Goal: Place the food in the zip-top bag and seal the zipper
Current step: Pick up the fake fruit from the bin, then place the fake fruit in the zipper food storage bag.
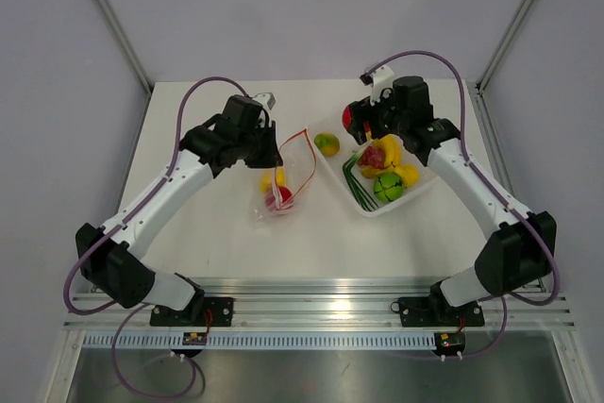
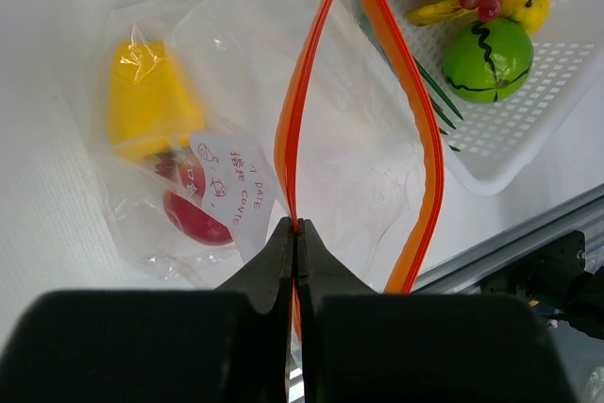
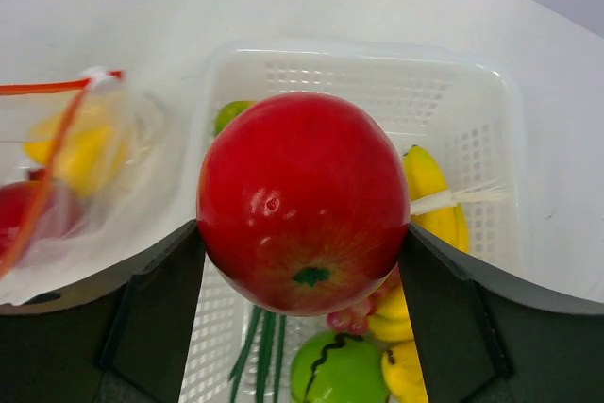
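The clear zip-top bag (image 1: pixel 283 186) lies at mid-table, its mouth held up and open. It holds a yellow pepper (image 2: pixel 146 101) and a red round fruit (image 2: pixel 193 216). My left gripper (image 2: pixel 296 226) is shut on the near side of the orange-red zipper (image 2: pixel 288 129); the other side of the strip (image 2: pixel 425 139) bows away. My right gripper (image 3: pixel 302 233) is shut on a red apple (image 3: pixel 302 200) and holds it above the far left corner of the white tray (image 1: pixel 351 118). The bag's mouth shows at the left of the right wrist view (image 3: pixel 57 129).
The white tray (image 1: pixel 417 193) at right holds a green round fruit (image 1: pixel 387 186), grapes (image 1: pixel 375 155), bananas (image 1: pixel 406 174) and green stalks (image 1: pixel 354 181). An orange-green mango (image 1: pixel 327 144) lies in the tray, at its far left end. The metal rail runs along the near edge.
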Robot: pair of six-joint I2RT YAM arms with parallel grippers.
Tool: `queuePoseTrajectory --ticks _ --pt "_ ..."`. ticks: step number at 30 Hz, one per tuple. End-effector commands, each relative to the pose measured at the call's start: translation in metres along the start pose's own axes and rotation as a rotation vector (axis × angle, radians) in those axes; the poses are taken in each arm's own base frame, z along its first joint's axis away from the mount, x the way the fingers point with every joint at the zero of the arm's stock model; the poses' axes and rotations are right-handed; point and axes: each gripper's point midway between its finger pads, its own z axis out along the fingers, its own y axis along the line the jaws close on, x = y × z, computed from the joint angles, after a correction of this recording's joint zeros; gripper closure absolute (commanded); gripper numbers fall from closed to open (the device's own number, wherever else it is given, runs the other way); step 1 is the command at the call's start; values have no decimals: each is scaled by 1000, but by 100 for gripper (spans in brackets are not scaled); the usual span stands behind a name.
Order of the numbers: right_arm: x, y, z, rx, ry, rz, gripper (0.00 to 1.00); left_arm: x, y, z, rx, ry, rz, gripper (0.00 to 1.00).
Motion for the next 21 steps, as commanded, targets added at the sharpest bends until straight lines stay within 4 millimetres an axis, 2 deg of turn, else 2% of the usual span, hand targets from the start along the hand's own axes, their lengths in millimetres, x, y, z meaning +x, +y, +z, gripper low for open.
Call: queuePoseTrajectory --ticks 1,3,4,6,7,11,14,17,21 --pt "-33 38 -50 -152 -83 118 41 -18 -13 1 56 -48 6 100" --pt "-38 61 -62 -226 -108 117 41 -19 -18 1 77 -39 9 100" --pt "-44 69 -72 -244 -132 113 41 -18 -18 4 78 -31 8 100" --pt "-47 84 -79 -269 -132 101 41 -18 -21 4 92 -31 7 100" --pt "-45 101 -83 -306 -117 86 40 -17 -21 6 91 -26 1 100" --pt "-47 135 -86 -350 -96 45 40 -18 -22 5 99 -30 -7 100" --pt "-45 156 -82 -407 -92 57 40 -18 -23 2 103 -37 -7 100" --pt "-34 175 -70 -441 -50 48 41 -18 -24 -1 108 -41 -6 100" --pt "-22 187 -51 -441 -2 37 41 -18 -25 -4 115 -46 -8 100"
